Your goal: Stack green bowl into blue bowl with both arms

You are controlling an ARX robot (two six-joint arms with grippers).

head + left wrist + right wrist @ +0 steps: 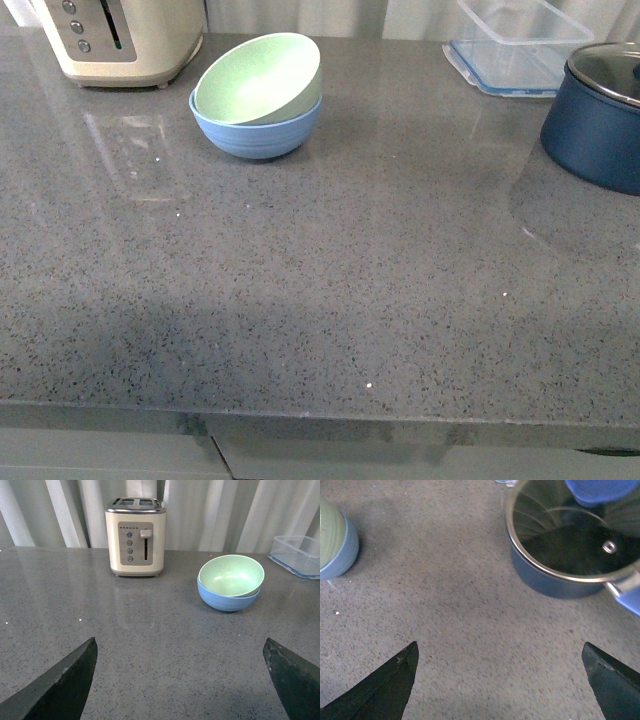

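Note:
The pale green bowl (258,78) sits tilted inside the light blue bowl (256,135) at the back left of the grey counter. Both also show in the left wrist view, green bowl (231,575) in blue bowl (226,600), and at the edge of the right wrist view, green bowl (329,535) and blue bowl (345,552). My left gripper (180,675) is open and empty, well short of the bowls. My right gripper (500,677) is open and empty over bare counter. Neither arm shows in the front view.
A cream toaster (120,38) stands at the back left, close to the bowls. A dark navy pot with a glass lid (600,115) stands at the right. A clear blue-rimmed container (515,45) sits behind it. The counter's front edge (320,415) runs across the near side.

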